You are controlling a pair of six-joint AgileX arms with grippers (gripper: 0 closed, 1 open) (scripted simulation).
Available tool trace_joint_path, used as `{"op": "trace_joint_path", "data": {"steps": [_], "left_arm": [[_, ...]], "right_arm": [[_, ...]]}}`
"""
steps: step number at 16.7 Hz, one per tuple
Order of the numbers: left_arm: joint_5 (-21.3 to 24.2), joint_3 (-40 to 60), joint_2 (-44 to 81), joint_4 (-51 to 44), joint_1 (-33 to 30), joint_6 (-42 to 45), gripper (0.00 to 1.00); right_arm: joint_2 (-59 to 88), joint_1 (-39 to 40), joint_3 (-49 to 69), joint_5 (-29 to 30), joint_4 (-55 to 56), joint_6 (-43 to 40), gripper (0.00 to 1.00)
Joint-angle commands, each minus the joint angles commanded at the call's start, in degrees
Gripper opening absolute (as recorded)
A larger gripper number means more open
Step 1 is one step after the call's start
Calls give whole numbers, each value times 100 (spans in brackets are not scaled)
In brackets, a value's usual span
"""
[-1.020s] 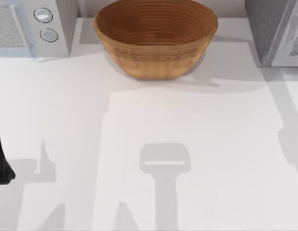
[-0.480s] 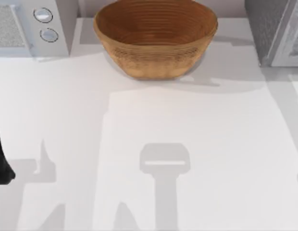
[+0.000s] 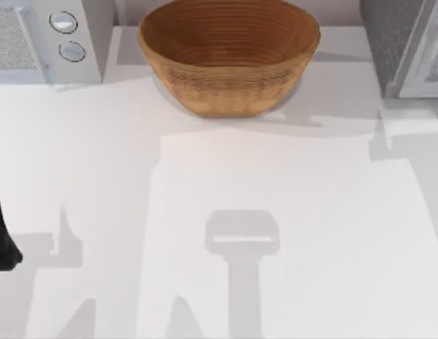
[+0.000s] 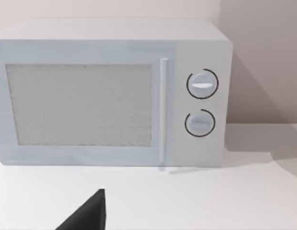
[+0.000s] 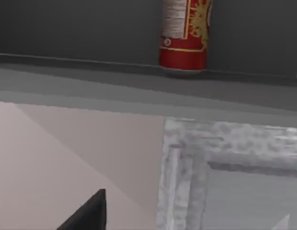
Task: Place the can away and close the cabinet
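The can, red with pale yellow label marks, stands upright on the grey shelf of the dark cabinet in the right wrist view. Nothing holds it. A dark part of my right gripper shows lower down, well apart from the can. My left arm is parked at the table's left edge, and a dark part of my left gripper faces the microwave.
A large woven bowl sits at the back middle of the white table. The microwave stands at the back left. A speckled grey appliance stands at the back right, also below the cabinet shelf as the grey appliance.
The shadow on the table's right side has shifted from the right edge toward the back right. The bowl, microwave and left arm have not moved.
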Motion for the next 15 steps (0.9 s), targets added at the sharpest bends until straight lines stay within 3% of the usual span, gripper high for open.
{"op": "trace_joint_path", "data": {"steps": [4, 8, 12, 15], "left_arm": [[0, 0, 0, 0, 0, 0, 100], [0, 0, 0, 0, 0, 0, 100], [0, 0, 0, 0, 0, 0, 100], [0, 0, 0, 0, 0, 0, 100]], "right_arm": [[-2024, -91, -2962, -52, 579, 66, 100], [-3585, -159, -5016, -33, 964, 179, 100], [-4450, -200, -6124, 21, 1140, 277, 100], [-4596, -208, -6321, 37, 1167, 299, 100]]}}
